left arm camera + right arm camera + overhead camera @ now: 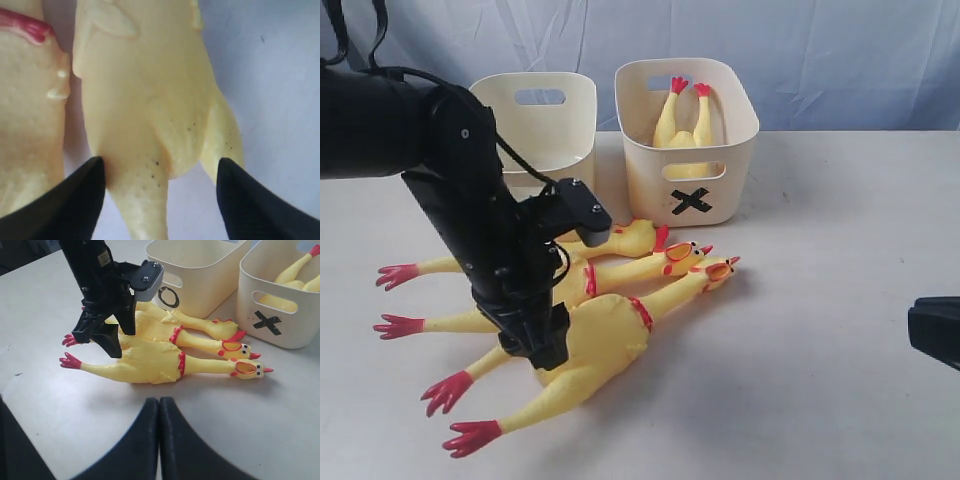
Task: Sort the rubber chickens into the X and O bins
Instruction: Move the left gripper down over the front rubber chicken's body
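I count four rubber chickens. Three lie side by side on the table (820,400) with their heads toward the bins: the front chicken (605,345), which is nearest the exterior camera, the middle chicken (630,272) and the back chicken (625,238). The fourth chicken (682,122) stands in the X bin (735,150) with its two red feet up. Its lower end is hidden by the bin wall, so I cannot say whether it has a head.

There are two cream bins, standing just beside each other behind the row. The O bin (570,130) shows no chicken inside.

My left claw (538,345) is down over the front chicken with its jaws wide apart, straddling the narrow rear of the body where the legs begin. In my left wrist view the black fingers (75,200) flank the yellow rubber. One seems to touch its side, but the close view leaves that unsure. Nothing is clamped.

My right claw (159,440) hangs over bare table, well apart from the chickens, with its jaws pressed together and nothing between them.

The only marks I can read are the black X (691,201) on one bin's front and the black O (169,296) on the other's.
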